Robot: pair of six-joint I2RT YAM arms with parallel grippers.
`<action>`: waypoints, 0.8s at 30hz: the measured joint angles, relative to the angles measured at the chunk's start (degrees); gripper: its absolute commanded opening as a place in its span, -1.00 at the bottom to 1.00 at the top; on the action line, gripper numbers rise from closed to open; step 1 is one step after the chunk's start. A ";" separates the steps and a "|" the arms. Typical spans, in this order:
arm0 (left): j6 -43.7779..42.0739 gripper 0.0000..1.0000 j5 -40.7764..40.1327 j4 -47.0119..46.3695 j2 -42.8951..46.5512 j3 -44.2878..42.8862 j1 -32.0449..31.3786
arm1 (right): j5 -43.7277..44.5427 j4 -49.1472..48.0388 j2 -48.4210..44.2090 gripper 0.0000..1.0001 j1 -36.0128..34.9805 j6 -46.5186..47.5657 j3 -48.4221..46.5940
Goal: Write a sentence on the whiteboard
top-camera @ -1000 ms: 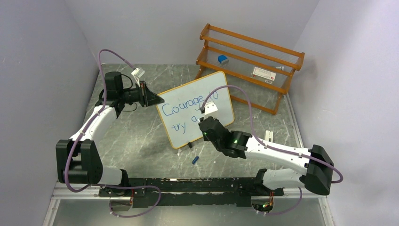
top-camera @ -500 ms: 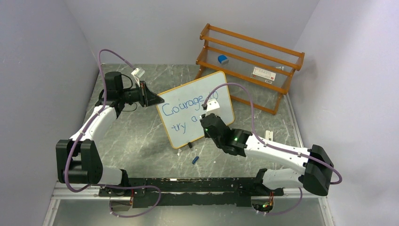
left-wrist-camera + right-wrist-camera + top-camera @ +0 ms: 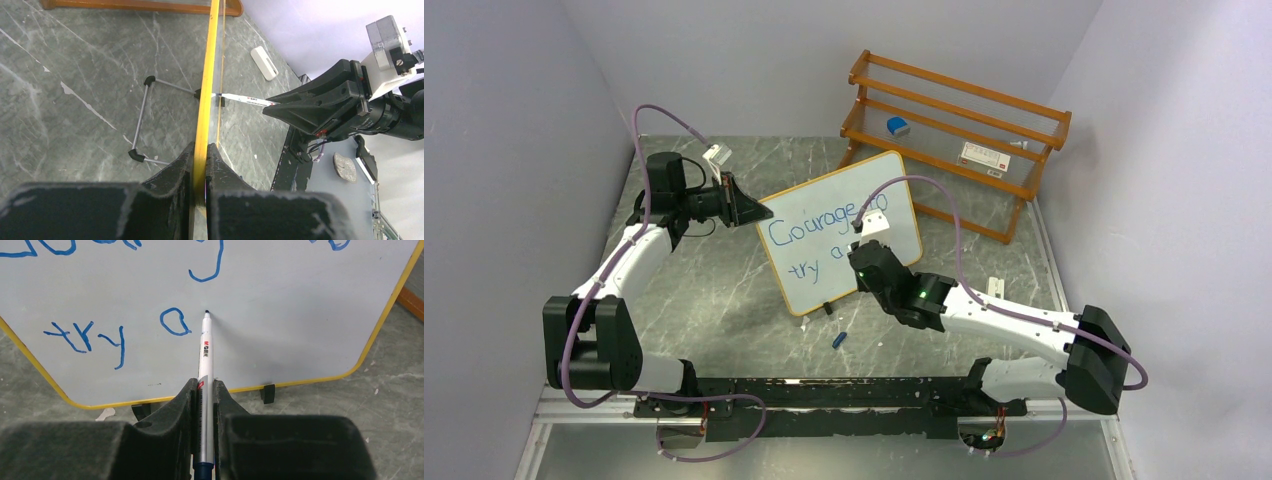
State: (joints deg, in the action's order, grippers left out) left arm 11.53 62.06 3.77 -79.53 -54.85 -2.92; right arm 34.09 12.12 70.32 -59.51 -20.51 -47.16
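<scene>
Top view: pale walls enclose a grey marbled tabletop (image 3: 724, 290). The rectangular, yellow-framed white whiteboard (image 3: 824, 285) stands propped at centre. Its blue handwritten sentence (image 3: 804, 232) reads "Courage to / try a". The left claw (image 3: 749, 212) grips the 9 o'clock edge.

Left wrist view: the fingers are pinched on the frame, and a slim white marker pen (image 3: 245, 100) meets the face.

Right wrist view: the right claw (image 3: 205, 390) is clamped round the pen, tip just 3 o'clock of the "a". Assessment: most is written, but the last word is barely begun.

We see a smooth, faintly glossy whiteboard (image 3: 300, 315). The table (image 3: 714, 290) looks like grey veined stone, the rack (image 3: 964, 88) like varnished wood.
</scene>
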 measured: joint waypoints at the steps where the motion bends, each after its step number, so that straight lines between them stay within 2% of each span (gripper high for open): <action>1: 0.00 -0.90 0.00 0.00 -0.07 0.00 0.00 | 0.02 -0.04 0.02 -1.00 -0.02 0.00 0.00; 24: 0.00 -0.90 -0.02 0.04 -0.09 -0.09 0.00 | -1.75 -1.70 -0.11 -1.00 0.07 1.75 -0.02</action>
State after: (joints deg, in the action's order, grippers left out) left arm 11.53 62.04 3.81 -79.61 -54.94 -2.92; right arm 32.34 10.41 70.22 -59.44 -18.76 -47.18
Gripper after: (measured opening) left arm 0.121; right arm 0.153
